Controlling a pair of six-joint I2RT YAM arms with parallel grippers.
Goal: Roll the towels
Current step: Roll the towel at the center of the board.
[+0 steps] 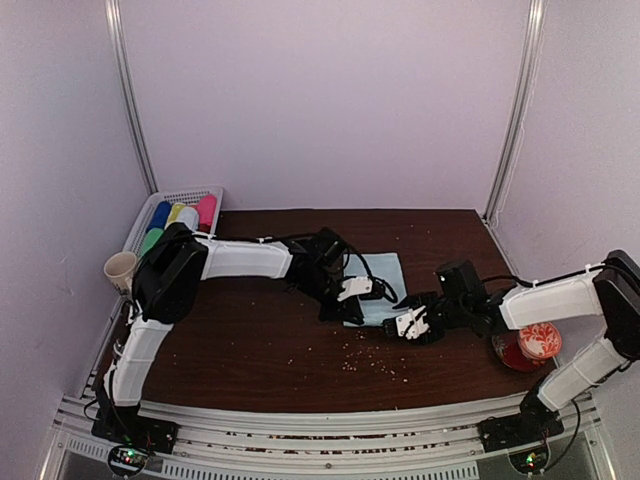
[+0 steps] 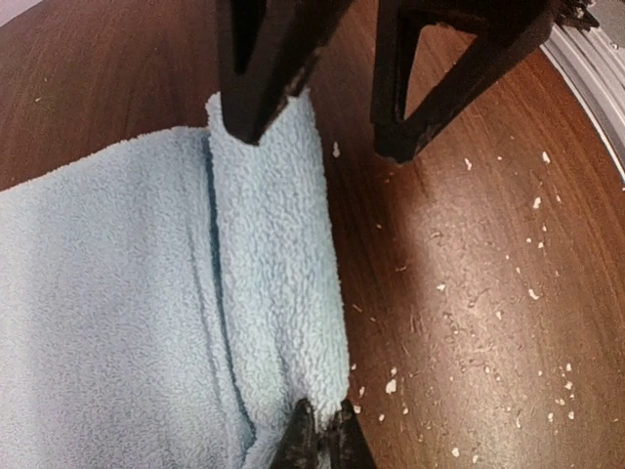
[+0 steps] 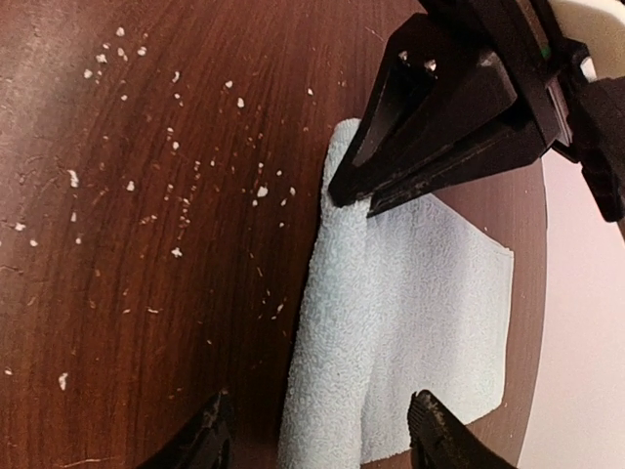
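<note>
One pale light-blue towel lies on the brown table, its near edge turned over into a short roll. My left gripper is shut on one end of that roll. It also shows in the top view, where my left gripper sits at the towel's near left corner. At the roll's other end my right gripper stands open. One of its fingers is on the table side and the other on the flat-cloth side. From above, the right gripper is at the towel's near right corner.
A white basket with bright coloured rolls stands at the back left, with a paper cup beside it. A red dish sits under my right arm. Pale crumbs are scattered on the wood in front of the towel.
</note>
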